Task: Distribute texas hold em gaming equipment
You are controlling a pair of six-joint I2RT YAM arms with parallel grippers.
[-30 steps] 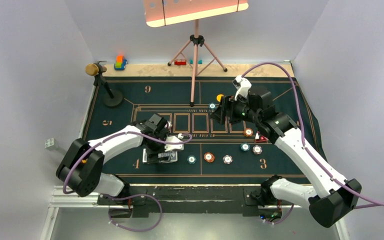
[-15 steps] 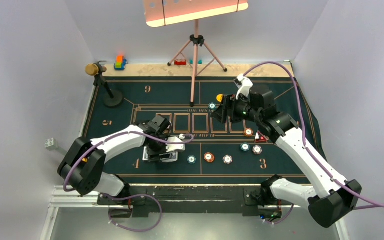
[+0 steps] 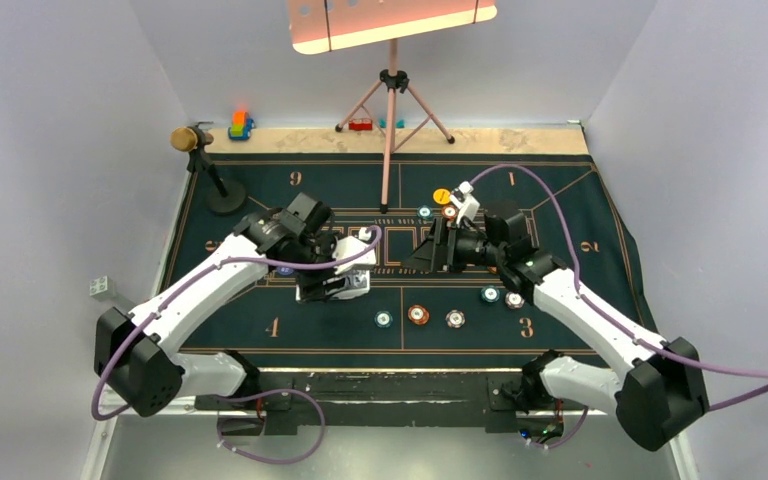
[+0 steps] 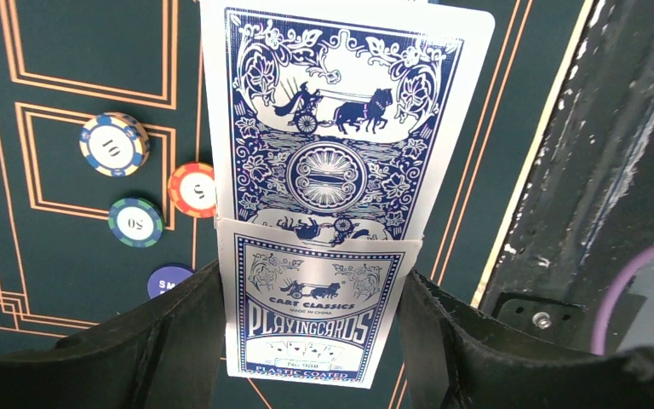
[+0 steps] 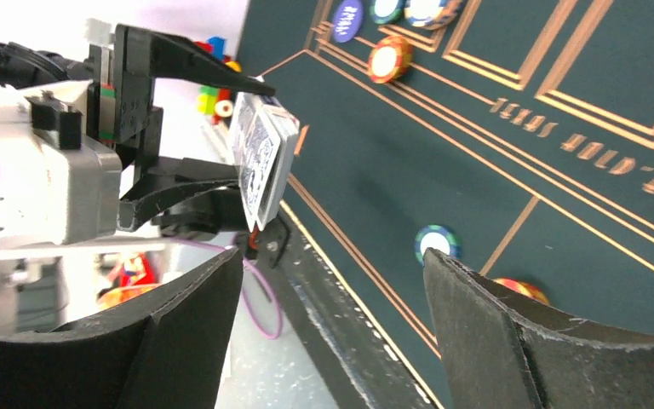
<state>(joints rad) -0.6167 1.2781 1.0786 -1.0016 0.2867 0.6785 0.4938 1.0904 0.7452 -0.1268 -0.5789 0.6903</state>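
Note:
My left gripper [image 4: 311,341] is shut on a blue-and-white playing-card box [image 4: 311,315], its fingers pressing the box's two sides. A blue-backed card [image 4: 349,111] sticks out of the box's open top. In the top view the box [image 3: 348,287] hangs above the green mat, left of centre. My right gripper [image 3: 430,250] is open and empty, level with the box and pointing at it from the right. Its wrist view shows the left gripper [image 5: 136,128] holding the cards [image 5: 260,162] ahead. Poker chips lie on the mat: teal [image 3: 384,319], orange-brown [image 3: 418,314], whitish [image 3: 455,318], yellow [image 3: 441,196].
A gold-headed microphone [image 3: 192,139] on a black round base [image 3: 226,197] stands at the back left. A tripod [image 3: 392,110] rises at the back centre, with toy blocks [image 3: 241,125] behind the mat. More chips [image 3: 490,294] lie under the right arm.
My left gripper shut on the card box, lifted it off the mat near the 4 mark and carried it up toward the centre. The right gripper swung left and lower, facing the box.

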